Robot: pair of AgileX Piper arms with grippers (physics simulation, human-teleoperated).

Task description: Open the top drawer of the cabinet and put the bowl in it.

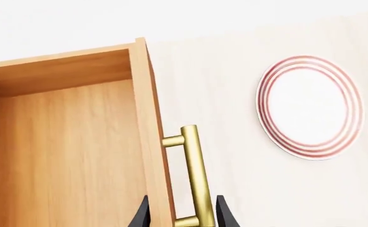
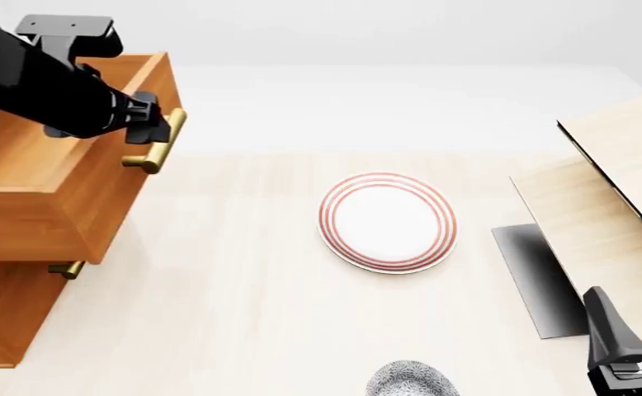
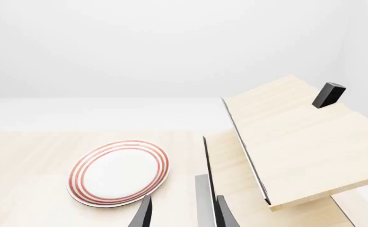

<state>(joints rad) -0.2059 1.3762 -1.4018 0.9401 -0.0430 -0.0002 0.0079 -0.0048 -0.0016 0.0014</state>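
Note:
The cabinet (image 2: 2, 313) stands at the table's left. Its top drawer (image 2: 57, 194) is pulled out, and its wooden inside (image 1: 64, 156) holds nothing that I can see. My left gripper (image 2: 153, 122) is at the drawer's brass handle (image 2: 158, 147). In the left wrist view the handle (image 1: 193, 175) lies between the spread fingers of this gripper (image 1: 182, 217), which is open. The speckled bowl (image 2: 413, 381) sits at the near edge, partly cut off. My right gripper (image 2: 637, 318) hovers open to the bowl's right with nothing in it, and it also shows in the right wrist view (image 3: 182, 215).
A white plate with red rings (image 2: 387, 221) lies mid-table, behind the bowl. A pale wooden structure (image 2: 618, 190) with slanted boards fills the right side, with a dark block (image 3: 328, 94) on top. A lower drawer's handle (image 2: 66, 269) pokes out under the open drawer.

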